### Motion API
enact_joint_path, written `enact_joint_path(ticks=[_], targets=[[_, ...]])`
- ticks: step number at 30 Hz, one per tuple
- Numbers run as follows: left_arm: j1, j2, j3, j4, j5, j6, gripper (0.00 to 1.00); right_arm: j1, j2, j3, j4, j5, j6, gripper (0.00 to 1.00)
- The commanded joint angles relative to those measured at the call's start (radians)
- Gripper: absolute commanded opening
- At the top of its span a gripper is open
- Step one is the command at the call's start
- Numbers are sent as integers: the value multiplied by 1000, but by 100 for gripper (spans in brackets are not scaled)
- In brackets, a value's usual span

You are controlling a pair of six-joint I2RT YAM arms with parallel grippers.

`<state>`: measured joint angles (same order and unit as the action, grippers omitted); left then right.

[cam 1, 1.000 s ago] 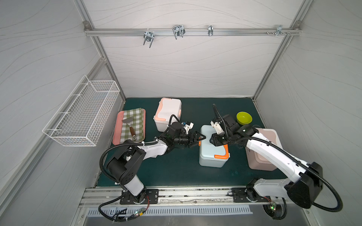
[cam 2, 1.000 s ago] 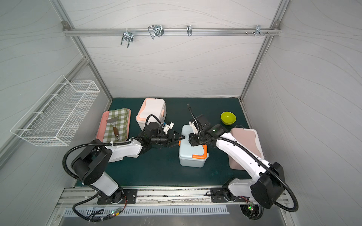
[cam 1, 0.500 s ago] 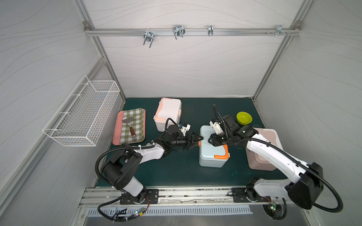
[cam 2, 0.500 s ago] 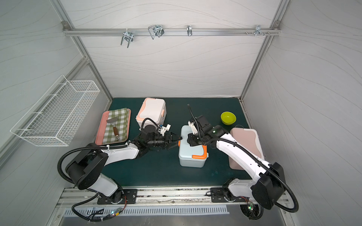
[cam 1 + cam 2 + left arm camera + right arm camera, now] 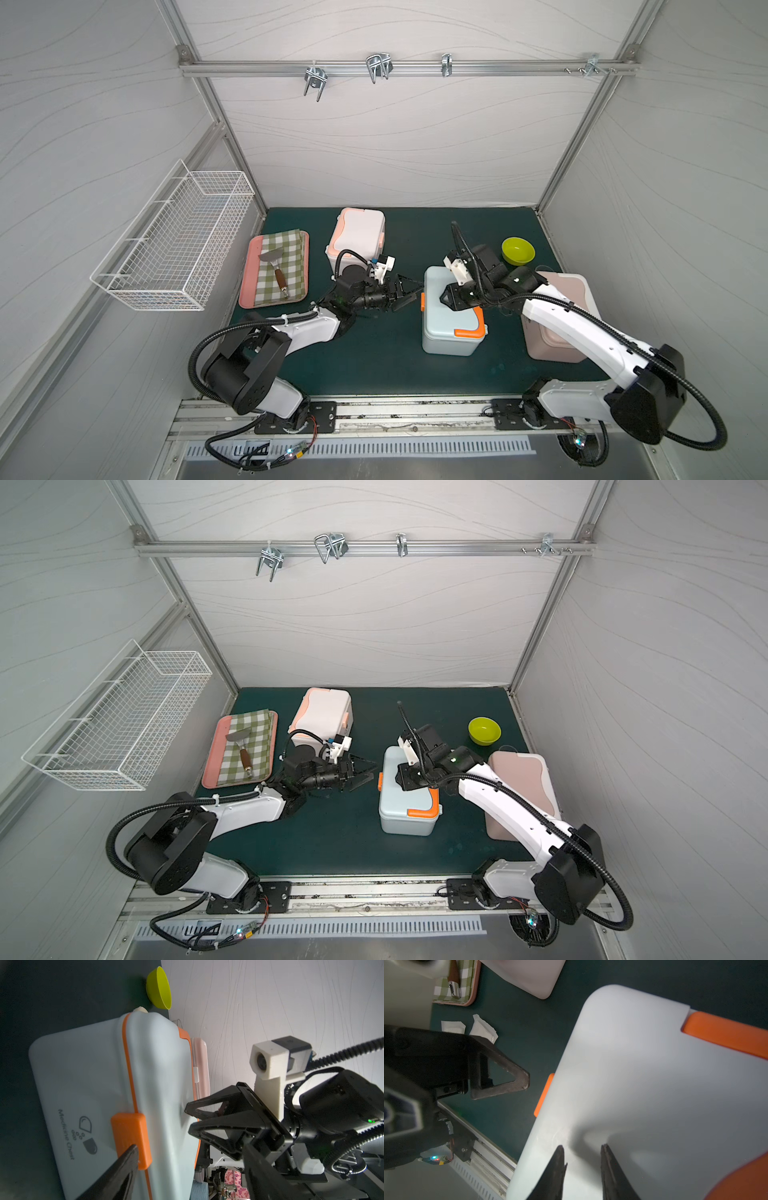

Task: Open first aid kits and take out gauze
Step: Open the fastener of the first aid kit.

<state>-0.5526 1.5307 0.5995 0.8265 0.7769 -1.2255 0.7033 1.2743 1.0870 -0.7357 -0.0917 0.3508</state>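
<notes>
Right now I have both arms converged on the light blue kit (image 5: 451, 332), which stands near the middle of the green mat (image 5: 374, 365) with its lid (image 5: 633, 1084) down. My left gripper (image 5: 419, 291) is released, its jaws spread wide with nothing in them, and it points sideways at the kit's orange side latch (image 5: 129, 1130). In the left wrist view one fingertip (image 5: 133, 1150) sits right at the edge of that latch, but I cannot tell whether it touches. My right gripper (image 5: 582, 1147) reaches in over the same kit. Its jaws are only narrowly parted and grasp nothing, and both tips are down on the lid, towards the side with that latch. Two gauze packets (image 5: 483, 1028) lie side by side on the mat, outside any kit, between the pink tray (image 5: 248, 278) and the blue kit. I see them only in the right wrist view, beyond the left gripper, and cannot pick them out in either top view. The white kit with peach trim (image 5: 355, 235) stands closed towards the back, just behind my left wrist. The pale pink kit (image 5: 579, 299), also closed, sits to the right of the blue one, partly under my right arm. A green bowl (image 5: 518, 250) rests behind it. The tray holds a checked cloth (image 5: 286, 253) with a spatula (image 5: 272, 259) on top.
</notes>
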Motion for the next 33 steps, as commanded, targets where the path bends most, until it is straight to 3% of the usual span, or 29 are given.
enact_joint_path(ticks=[1,8,17,22,33], targets=[[6,97,8,252,73,-103,74,9,35,-56,-145,-16,7,34],[2,178,16,288,91,-88,77,9,33,-75,-144,-62,14,37],[-49,292,60,465,101,-202,75,9,47,-79,-142,-78,27,36],[-58,276,55,567,97,-274,70,9,52,-94,-147,-78,27,33],[-48,163,9,579,75,-307,68,10,91,-111,-182,-19,13,32]])
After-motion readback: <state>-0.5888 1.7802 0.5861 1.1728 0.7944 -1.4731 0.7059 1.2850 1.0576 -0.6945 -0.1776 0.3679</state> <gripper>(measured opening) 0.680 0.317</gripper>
